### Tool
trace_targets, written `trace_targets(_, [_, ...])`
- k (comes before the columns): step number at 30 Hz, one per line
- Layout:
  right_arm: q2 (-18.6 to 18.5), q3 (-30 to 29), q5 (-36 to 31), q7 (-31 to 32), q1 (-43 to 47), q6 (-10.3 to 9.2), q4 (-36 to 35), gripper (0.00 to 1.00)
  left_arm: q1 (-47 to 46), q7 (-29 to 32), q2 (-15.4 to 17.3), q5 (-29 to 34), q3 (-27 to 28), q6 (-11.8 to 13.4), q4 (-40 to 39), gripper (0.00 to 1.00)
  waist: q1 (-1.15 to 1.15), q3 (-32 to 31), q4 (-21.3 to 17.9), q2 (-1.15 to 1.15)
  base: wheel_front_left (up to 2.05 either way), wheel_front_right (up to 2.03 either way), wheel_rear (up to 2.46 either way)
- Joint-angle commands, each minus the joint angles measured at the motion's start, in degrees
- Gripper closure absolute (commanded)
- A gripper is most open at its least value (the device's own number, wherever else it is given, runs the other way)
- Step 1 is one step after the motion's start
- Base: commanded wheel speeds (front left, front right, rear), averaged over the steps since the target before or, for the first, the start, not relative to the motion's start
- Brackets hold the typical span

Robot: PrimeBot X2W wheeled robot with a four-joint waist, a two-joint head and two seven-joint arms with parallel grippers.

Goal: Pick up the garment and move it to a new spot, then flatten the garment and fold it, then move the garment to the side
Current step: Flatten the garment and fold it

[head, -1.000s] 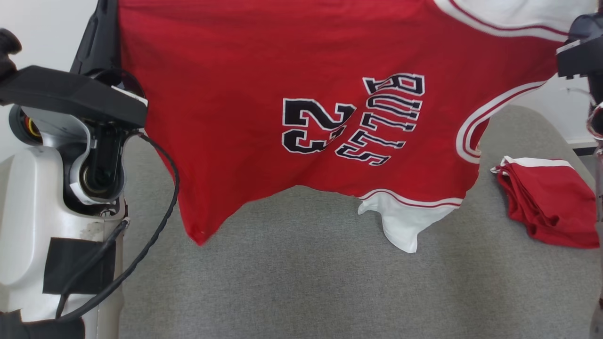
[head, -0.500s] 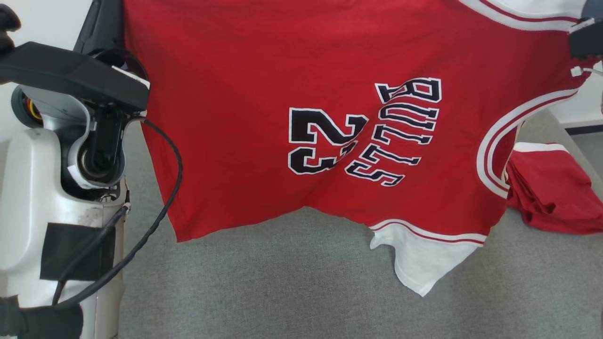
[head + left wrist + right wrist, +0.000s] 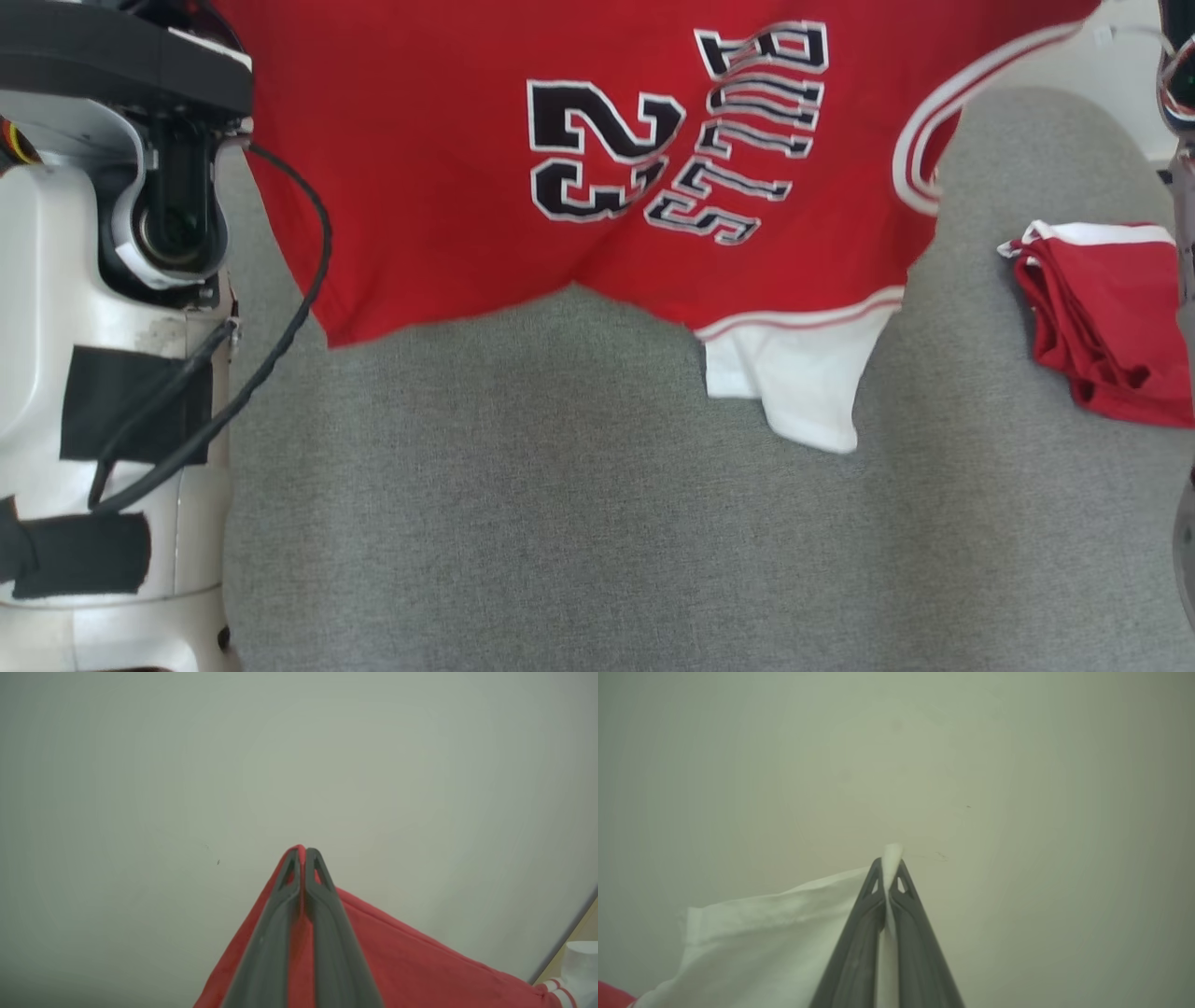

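Two holds: my left pincer (image 3: 302, 852), right pincer (image 3: 888, 863) pinch red-and-white fabric jersey (image 3: 420, 140).
Why: spread over grey cloth bench (image 3: 560, 523), likely for flattening.

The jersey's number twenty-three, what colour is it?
Black, outlined white, on the red jersey, clearest in the head view.

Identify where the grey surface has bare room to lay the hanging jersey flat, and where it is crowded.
The widest bare patch of grey surface lies below the jersey hem, between the pale left arm and the folded red garment. The right edge, around that folded garment, is crowded; the jersey's white flap hangs over the middle.
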Motion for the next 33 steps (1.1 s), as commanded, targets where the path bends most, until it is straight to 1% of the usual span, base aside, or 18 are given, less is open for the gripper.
trace_targets(1, [0.8, 0.6, -1.4, -1.5, -2.1, -0.13, 1.1, 1.00, -1.5, -1.9, 0.4, 1.4, 0.1, -0.3, 1.3, 1.00, -0.01, 2.5, 0.3, 0.00, 0.00, 0.00, 0.00])
trace_targets(6, [2.3, -0.5, -5.2, -5.2, -7.3, -0.13, 5.0, 1.00, -5.6, -7.3, 0.5, 3.1, -0.5, -1.4, 4.6, 1.00, -0.01, 5.2, 0.6, 0.00, 0.00, 0.00, 0.00])
trace_targets(11, [3.8, -1.9, -9.6, -7.0, -12.9, -0.13, 8.3, 1.00, -10.5, -12.3, 1.0, 5.3, -1.8, -2.5, 9.1, 1.00, -0.01, 6.5, 0.9, 0.00, 0.00, 0.00, 0.00])
trace_targets(15, [4.3, -2.8, -11.4, -7.2, -16.1, -0.13, 10.2, 1.00, -13.8, -13.9, 1.1, 6.1, -2.2, -3.0, 11.9, 1.00, -0.01, 6.4, 0.9, 0.00, 0.00, 0.00, 0.00])
trace_targets(20, [5.3, -5.6, -12.9, -7.3, -18.8, -0.13, 8.3, 1.00, -17.4, -15.9, 0.8, 7.0, -2.0, -3.3, 13.7, 1.00, -0.01, 7.2, 1.2, 0.00, 0.00, 0.00, 0.00])
trace_targets(23, [5.2, -5.7, -13.6, -7.2, -17.8, -0.13, 6.7, 1.00, -17.6, -16.6, 0.2, 6.9, -2.0, -3.8, 14.3, 1.00, -0.01, 7.3, 1.3, 0.00, 0.00, 0.00, 0.00])
trace_targets(27, [3.7, -2.1, -13.2, -7.2, -14.1, -0.13, 8.3, 1.00, -13.8, -16.9, 0.0, 5.8, -2.7, -4.6, 15.7, 1.00, -0.01, 7.4, 1.3, 0.00, 0.00, 0.00, 0.00])
trace_targets(28, [3.7, -2.1, -13.2, -7.2, -14.1, -0.13, 8.3, 1.00, -13.8, -16.9, 0.0, 5.8, -2.7, -4.6, 15.7, 1.00, -0.01, 7.4, 1.3, 0.00, 0.00, 0.00, 0.00])
trace_targets(30, [2.6, -0.6, -11.6, -7.2, -12.1, -0.13, 9.4, 1.00, -11.7, -16.8, 0.0, 5.4, -3.9, -4.8, 16.1, 1.00, -0.01, 7.2, 1.3, 0.00, 0.00, 0.00, 0.00])
trace_targets(33, [0.8, 2.9, -7.5, -6.9, -8.3, -0.13, 11.1, 1.00, -8.5, -15.4, 0.8, 3.6, -5.9, -5.0, 16.0, 1.00, -0.01, 6.2, 1.3, 0.00, 0.00, 0.00, 0.00])
